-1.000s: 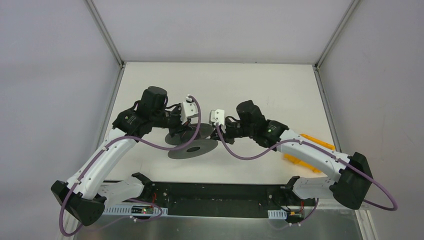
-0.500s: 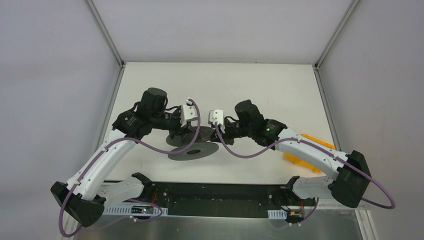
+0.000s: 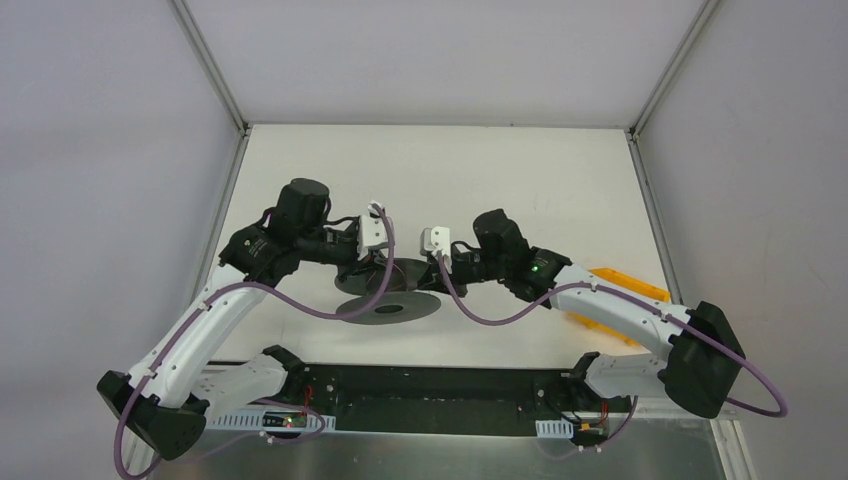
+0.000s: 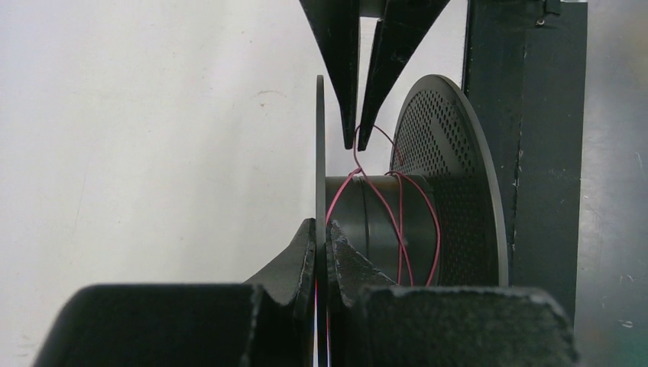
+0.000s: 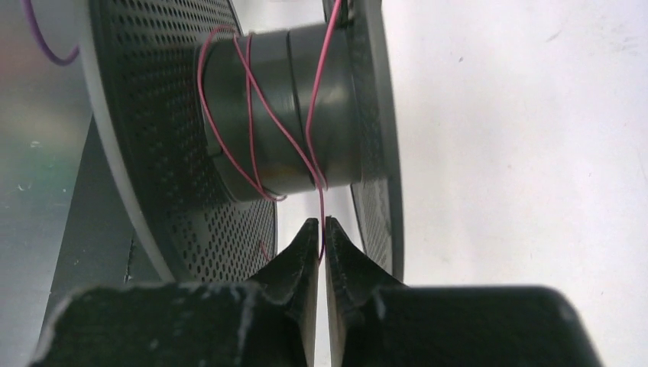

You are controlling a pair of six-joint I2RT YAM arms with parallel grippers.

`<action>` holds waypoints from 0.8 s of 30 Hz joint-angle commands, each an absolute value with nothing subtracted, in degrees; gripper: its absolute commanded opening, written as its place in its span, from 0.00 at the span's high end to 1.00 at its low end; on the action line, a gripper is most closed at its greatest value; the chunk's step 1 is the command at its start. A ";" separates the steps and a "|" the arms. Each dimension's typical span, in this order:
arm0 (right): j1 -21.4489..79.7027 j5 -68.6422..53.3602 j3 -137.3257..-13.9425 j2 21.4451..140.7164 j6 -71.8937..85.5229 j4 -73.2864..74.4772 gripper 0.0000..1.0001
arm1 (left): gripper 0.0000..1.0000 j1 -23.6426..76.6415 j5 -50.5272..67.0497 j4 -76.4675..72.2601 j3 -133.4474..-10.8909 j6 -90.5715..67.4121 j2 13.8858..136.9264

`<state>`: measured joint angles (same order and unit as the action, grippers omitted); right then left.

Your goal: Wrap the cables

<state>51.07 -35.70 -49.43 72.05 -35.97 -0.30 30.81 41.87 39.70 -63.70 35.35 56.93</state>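
A dark grey two-flanged spool [image 3: 388, 305] is held up between both arms at mid table. My left gripper [image 4: 321, 238] is shut on the thin edge of one spool flange [image 4: 319, 153]; in the top view it [image 3: 374, 272] is at the spool's left. The cable, a thin pinkish-red wire [image 4: 399, 222], runs in a few loose turns round the hub [image 5: 283, 115]. My right gripper [image 5: 321, 231] is shut on a strand of the wire [image 5: 319, 200] just off the hub, between the flanges. It also shows in the left wrist view [image 4: 357, 141] and the top view [image 3: 432, 272].
Orange parts [image 3: 628, 287] lie on the table at the right, partly under my right arm. A black base plate [image 3: 430, 385] runs along the near edge. Purple hoses hang from both arms. Walls close in the table at the back and sides.
Both grippers and the spool have moved a little toward the near edge. The right forearm has shifted, showing more of the orange parts.
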 commanded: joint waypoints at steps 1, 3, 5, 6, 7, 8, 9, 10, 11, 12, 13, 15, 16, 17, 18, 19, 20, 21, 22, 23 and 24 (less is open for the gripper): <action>50.80 -39.96 -49.22 71.02 -33.42 -8.76 0.92 | 1.00 31.11 46.75 36.69 -63.77 36.43 55.38; 50.76 -39.71 -48.68 71.19 -33.18 -9.83 0.92 | 1.00 31.11 46.55 36.40 -63.74 36.32 55.10; 50.80 -39.53 -48.37 71.48 -32.78 -10.42 0.92 | 1.00 31.11 46.27 36.09 -63.77 36.21 54.93; 50.78 -39.67 -48.22 71.58 -32.66 -10.69 0.91 | 1.00 31.11 46.24 35.92 -63.75 36.13 54.93; 50.77 -39.72 -48.00 71.72 -32.50 -11.06 0.91 | 1.00 31.11 46.19 35.80 -63.80 36.06 54.89; 50.82 -39.85 -47.79 71.79 -32.31 -11.40 0.91 | 1.00 31.11 46.16 35.63 -63.81 36.04 55.00; 50.82 -39.96 -47.66 71.90 -32.24 -11.47 0.91 | 1.00 31.11 46.20 35.48 -63.81 35.93 54.95; 50.78 -40.07 -47.57 71.97 -32.26 -11.49 0.91 | 1.00 31.11 46.07 35.38 -63.87 35.86 55.04; 50.82 -40.14 -47.51 71.97 -32.26 -11.50 0.91 | 1.00 31.11 46.11 35.22 -63.89 35.79 55.09; 50.78 -40.21 -47.47 71.90 -32.21 -11.47 0.91 | 1.00 31.11 46.11 35.12 -63.94 35.73 55.16; 50.80 -40.32 -47.46 71.86 -32.29 -11.37 0.91 | 1.00 31.11 46.04 35.07 -63.95 35.69 55.09; 50.76 -40.57 -47.59 71.72 -32.64 -10.39 0.90 | 1.00 31.11 45.97 35.00 -63.91 35.63 55.11; 50.75 -40.54 -47.71 71.57 -32.98 -9.66 0.89 | 1.00 31.11 45.86 34.99 -63.90 35.54 55.13; 50.77 -40.39 -47.80 71.35 -33.13 -9.36 0.88 | 1.00 31.11 45.87 34.98 -63.84 35.51 55.08; 50.78 -40.13 -47.88 71.11 -33.29 -9.08 0.87 | 1.00 31.12 45.81 34.98 -63.75 35.40 55.10; 50.80 -39.70 -47.84 70.84 -33.31 -8.95 0.86 | 1.00 31.11 45.75 34.98 -63.66 35.37 54.99; 50.78 -39.27 -47.82 70.44 -33.31 -8.94 0.86 | 1.00 31.11 45.71 34.98 -63.45 35.41 54.98; 50.79 -38.91 -47.73 70.10 -33.29 -8.90 0.86 | 1.00 31.11 45.60 35.05 -63.34 35.40 54.94; 50.80 -38.69 -47.65 69.80 -33.23 -8.94 0.86 | 1.00 31.11 45.61 34.99 -63.19 35.35 54.91; 50.80 -38.45 -47.65 69.46 -33.22 -8.81 0.86 | 1.00 31.11 45.43 34.98 -63.06 35.29 54.84; 50.80 -38.22 -47.64 69.25 -33.22 -8.63 0.85 | 1.00 31.11 45.44 34.98 -62.92 35.26 54.82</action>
<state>51.07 -37.95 -47.31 71.94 -33.01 -7.79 30.81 42.96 38.15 -62.98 35.33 56.23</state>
